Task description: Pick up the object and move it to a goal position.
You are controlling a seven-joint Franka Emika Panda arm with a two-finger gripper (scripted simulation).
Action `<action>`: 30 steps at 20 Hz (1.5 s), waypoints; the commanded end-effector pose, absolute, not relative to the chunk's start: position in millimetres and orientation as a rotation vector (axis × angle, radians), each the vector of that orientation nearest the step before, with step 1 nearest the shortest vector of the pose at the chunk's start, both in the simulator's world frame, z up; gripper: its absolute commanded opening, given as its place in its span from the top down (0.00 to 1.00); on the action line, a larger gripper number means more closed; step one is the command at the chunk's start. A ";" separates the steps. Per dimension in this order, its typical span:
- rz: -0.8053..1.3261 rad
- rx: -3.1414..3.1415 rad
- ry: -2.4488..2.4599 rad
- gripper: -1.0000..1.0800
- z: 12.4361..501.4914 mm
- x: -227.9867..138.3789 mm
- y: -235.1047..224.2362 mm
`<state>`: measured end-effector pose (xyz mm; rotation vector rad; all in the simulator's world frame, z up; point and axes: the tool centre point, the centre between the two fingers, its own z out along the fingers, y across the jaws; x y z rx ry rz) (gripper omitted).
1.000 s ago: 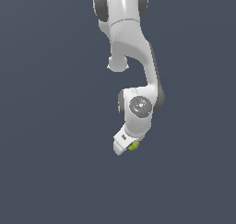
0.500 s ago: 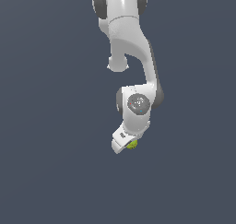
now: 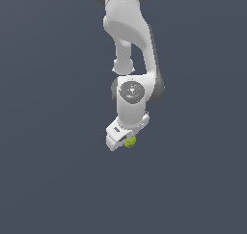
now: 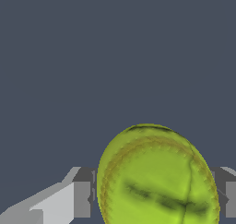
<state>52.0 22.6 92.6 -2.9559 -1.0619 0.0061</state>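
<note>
In the exterior view we see the arm [image 3: 130, 50] coming down from the top centre of the frame, and at its low end, just below centre, the gripper [image 3: 126, 140] with the ball [image 3: 130, 141] peeking out at its right edge. Nothing else shows; no desk is marked off from the flat grey background, so we cannot tell whether the ball rests on anything.

In the wrist view, going left to right along the bottom of the frame, we meet one of the fingers [image 4: 82, 199], then the ball [image 4: 156, 177] filling the lower centre and right, then the other finger at the far right edge. Both pads sit against the ball's sides, so we read the fingers as wide apart, with its full width between them.

We judge the ball light, rounded and slightly yielding, with a rough stitched-looking skin that should grip well. Being round, it could roll out if squeezed off-centre, so the best hold is across its widest line, which is about where the pads appear to be now. It does not look fragile.
</note>
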 end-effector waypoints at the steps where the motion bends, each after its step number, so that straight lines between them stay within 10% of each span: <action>1: 0.002 -2.958 -1.061 1.00 112.1 43.9 6.4; 30: -0.002 -2.955 -1.061 1.00 352.8 -61.8 -198.7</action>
